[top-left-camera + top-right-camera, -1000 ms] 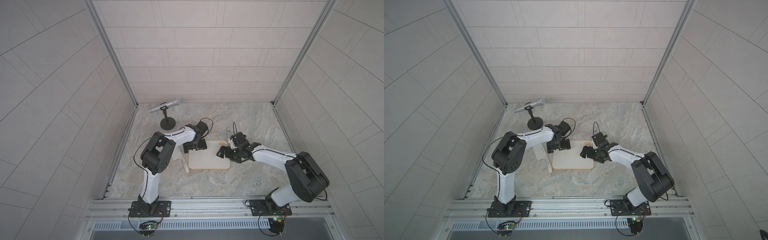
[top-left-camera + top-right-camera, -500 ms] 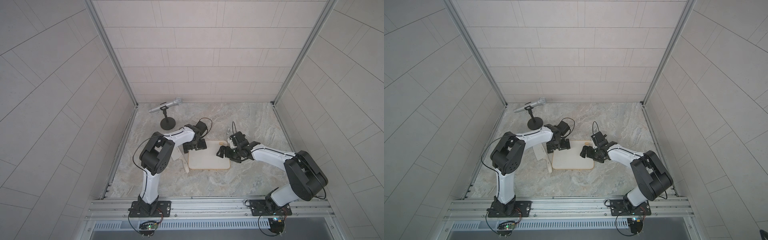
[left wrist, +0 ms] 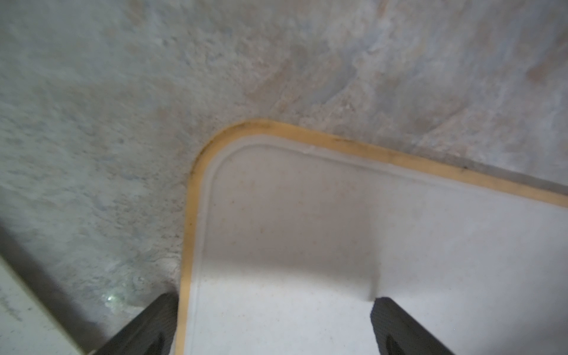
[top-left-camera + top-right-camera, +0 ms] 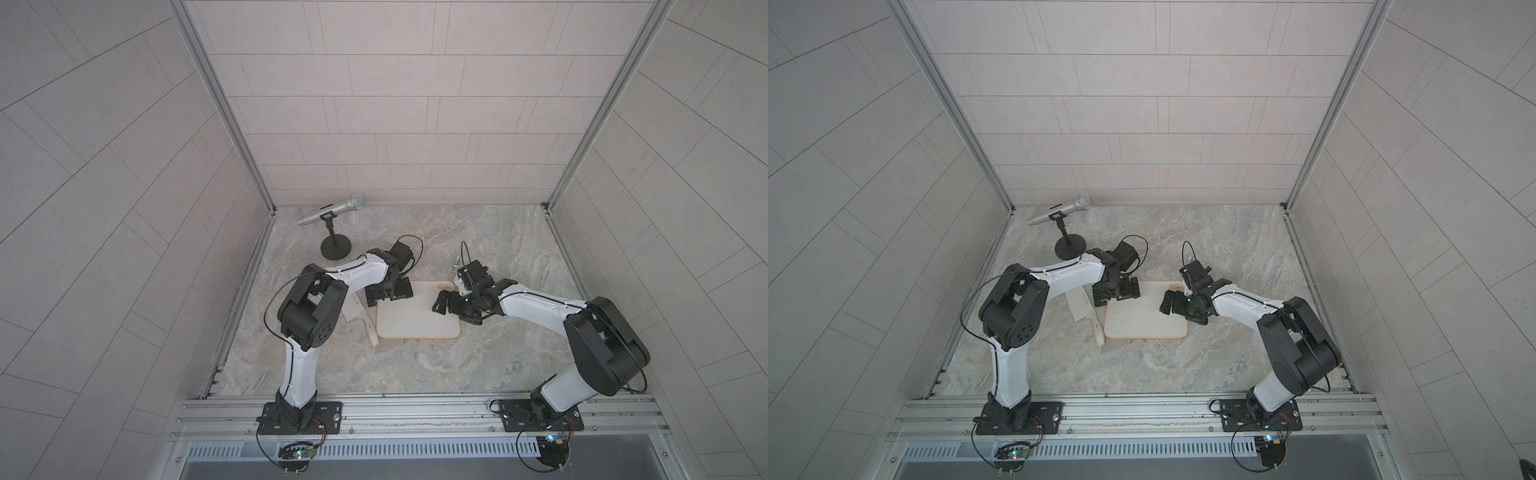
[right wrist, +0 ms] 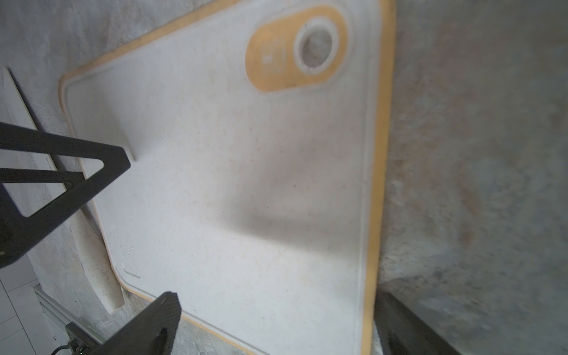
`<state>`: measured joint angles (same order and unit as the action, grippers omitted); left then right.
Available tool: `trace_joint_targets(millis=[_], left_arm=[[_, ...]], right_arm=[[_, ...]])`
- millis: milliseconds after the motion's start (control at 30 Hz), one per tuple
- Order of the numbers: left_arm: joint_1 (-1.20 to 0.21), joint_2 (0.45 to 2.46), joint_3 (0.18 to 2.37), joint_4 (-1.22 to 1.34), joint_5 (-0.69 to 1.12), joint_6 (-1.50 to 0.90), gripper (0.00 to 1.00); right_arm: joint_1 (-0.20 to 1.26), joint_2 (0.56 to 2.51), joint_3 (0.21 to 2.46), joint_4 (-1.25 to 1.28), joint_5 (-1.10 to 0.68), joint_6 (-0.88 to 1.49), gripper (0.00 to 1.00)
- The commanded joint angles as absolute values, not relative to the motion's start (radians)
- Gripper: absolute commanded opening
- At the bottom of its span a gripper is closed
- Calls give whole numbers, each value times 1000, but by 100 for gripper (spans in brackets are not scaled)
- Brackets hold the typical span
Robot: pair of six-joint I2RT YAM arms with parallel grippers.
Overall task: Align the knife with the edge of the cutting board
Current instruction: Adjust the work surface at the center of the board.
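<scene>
Little has shifted in the past second. The left gripper (image 4: 388, 293) and right gripper (image 4: 446, 301) still hover low over opposite ends of the cutting board (image 4: 415, 326), jaws spread wide and empty. The knife (image 4: 1080, 304) lies on the counter (image 4: 415, 374) just beside the board's edge on the left arm's side. Its handle is close and its blade angles slightly away, so alignment looks unfinished. No container is in view.
</scene>
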<state>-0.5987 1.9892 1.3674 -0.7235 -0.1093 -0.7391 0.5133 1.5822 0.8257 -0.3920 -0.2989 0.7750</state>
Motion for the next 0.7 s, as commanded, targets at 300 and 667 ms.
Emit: trace_joint_targets(millis=[300, 667], left_arm=[[-592, 1947, 1349, -669, -16, -730, 100], [-583, 1963, 1361, -675, -16, -690, 100]], right_arm=[[537, 1693, 809, -337, -341, 776, 100], [537, 1659, 786, -355, -310, 783, 100]])
